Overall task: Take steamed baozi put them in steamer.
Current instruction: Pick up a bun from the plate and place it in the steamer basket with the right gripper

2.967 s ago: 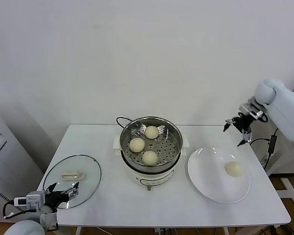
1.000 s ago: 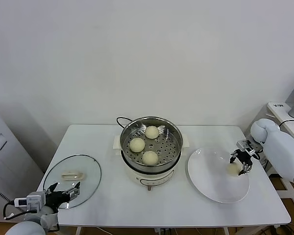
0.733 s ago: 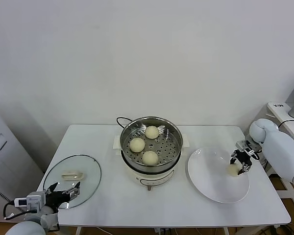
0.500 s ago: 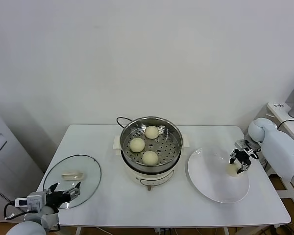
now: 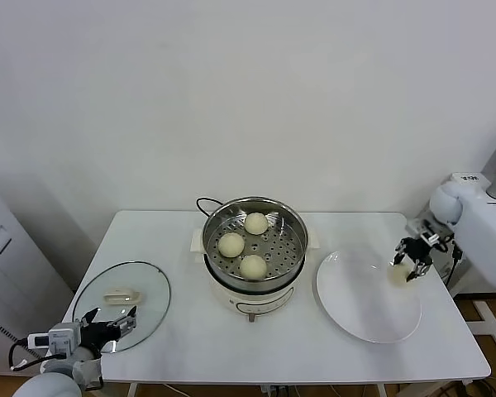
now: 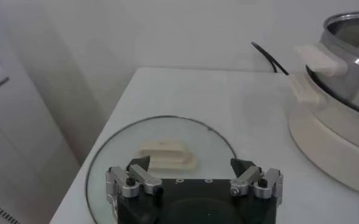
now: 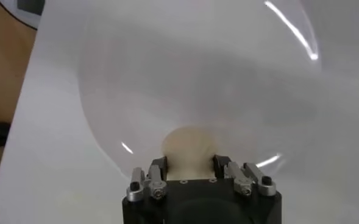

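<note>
Three cream-white baozi (image 5: pixel 231 244) lie on the perforated tray of the steel steamer (image 5: pixel 293 227) at the table's middle. The fourth baozi (image 5: pixel 395 275) is held between the fingers of my right gripper (image 5: pixel 408 264), just above the right side of the white plate (image 5: pixel 355 318). In the right wrist view the gripper (image 7: pixel 190 163) is shut on this baozi (image 7: pixel 189 146), with the plate (image 7: pixel 197 73) below it. My left gripper (image 5: pixel 107 324) is open and empty at the table's front left, over the glass lid; it also shows in the left wrist view (image 6: pixel 191 165).
The flat glass lid (image 5: pixel 145 277) with a cream handle (image 6: pixel 167 154) lies at the front left. The steamer's cream base and steel wall (image 6: pixel 344 79) stand beside it, with a black cord (image 5: pixel 202 203) trailing behind. A grey cabinet stands off the table's left side.
My right gripper came down from high at the back right to the plate, shut on the last baozi, and has lifted it slightly up and to the right. The left arm has stayed still.
</note>
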Available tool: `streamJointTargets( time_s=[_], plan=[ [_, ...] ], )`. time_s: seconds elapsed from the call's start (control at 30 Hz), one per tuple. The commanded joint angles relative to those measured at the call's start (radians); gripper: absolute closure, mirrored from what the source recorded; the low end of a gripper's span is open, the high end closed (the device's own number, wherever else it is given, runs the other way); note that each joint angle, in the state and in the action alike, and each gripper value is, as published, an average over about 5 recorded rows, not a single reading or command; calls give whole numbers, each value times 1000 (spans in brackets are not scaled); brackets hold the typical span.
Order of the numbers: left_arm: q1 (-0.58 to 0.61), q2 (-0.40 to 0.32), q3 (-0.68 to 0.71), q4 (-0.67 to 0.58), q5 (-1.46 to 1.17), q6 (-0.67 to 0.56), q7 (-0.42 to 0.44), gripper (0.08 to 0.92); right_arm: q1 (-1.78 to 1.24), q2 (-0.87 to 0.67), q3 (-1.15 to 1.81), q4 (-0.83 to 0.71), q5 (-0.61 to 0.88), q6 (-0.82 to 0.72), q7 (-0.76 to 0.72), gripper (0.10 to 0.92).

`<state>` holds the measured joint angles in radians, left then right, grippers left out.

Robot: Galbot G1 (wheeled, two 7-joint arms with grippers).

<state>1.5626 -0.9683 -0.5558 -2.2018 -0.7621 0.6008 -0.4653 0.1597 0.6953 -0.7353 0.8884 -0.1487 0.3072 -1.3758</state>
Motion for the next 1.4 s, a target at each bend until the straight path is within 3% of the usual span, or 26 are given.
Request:
streamJointTargets(
  time_s=[0.03, 0.23, 0.67, 1.4],
  plan=[
    [1, 0, 2, -10, 2, 2, -5, 177, 377, -87, -416, 241, 456, -230, 5, 533],
    [3, -1, 5, -17, 2, 7, -13, 177, 514, -22, -573, 325, 609, -353, 46, 532],
    [1, -2, 3, -29, 2, 11, -18, 177, 703, 195, -760, 362, 802, -570, 148, 529],
    [-6, -15, 7, -28, 2, 9, -16, 177, 510, 339, -707, 330, 838, -782, 405, 533]
  ],
)
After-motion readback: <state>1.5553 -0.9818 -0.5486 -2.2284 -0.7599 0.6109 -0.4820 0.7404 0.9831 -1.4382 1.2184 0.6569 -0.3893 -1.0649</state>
